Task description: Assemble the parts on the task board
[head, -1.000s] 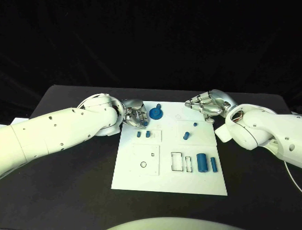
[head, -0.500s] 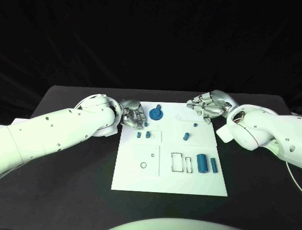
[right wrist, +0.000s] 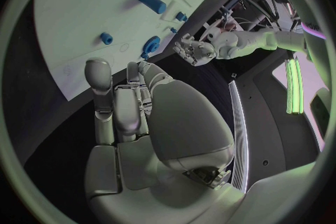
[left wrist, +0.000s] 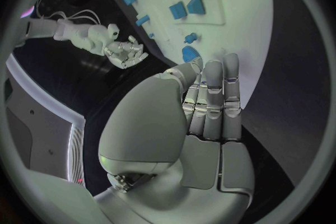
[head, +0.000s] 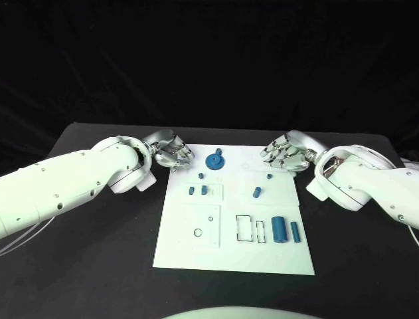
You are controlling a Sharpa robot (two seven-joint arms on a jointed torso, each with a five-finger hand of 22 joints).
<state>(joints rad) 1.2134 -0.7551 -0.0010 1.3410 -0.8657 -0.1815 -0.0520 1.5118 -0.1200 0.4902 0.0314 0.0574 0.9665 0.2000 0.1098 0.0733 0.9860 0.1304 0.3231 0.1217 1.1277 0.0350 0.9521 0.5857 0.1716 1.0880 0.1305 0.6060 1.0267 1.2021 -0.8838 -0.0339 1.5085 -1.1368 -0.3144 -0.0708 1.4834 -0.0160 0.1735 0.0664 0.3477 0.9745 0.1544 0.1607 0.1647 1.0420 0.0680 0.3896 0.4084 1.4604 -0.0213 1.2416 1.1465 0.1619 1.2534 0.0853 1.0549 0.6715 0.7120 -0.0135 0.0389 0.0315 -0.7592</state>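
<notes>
The white task board [head: 230, 249] lies mid-table. On it are a round blue gear-like part [head: 215, 160], small blue pegs [head: 202, 175], two blue blocks [head: 198, 190], a blue cylinder [head: 280, 228] and a narrow blue bar [head: 295, 230]. My left hand [head: 169, 151] hovers at the board's far left corner with its fingers partly curled, and it holds nothing. At the far right corner my right hand [head: 286, 151] is partly curled too, with nothing in it. In the left wrist view the left hand's fingers [left wrist: 210, 101] are bent near the gear [left wrist: 187, 54].
Two empty rectangular slots [head: 251, 228] sit left of the cylinder, and a round hole [head: 198, 231] lies in the board's left half. Black table [head: 85, 226] surrounds the board on both sides.
The left hand has drawn back to the left, away from the blue gear. Both hands have uncurled their fingers a little. The parts on the board have not moved.
</notes>
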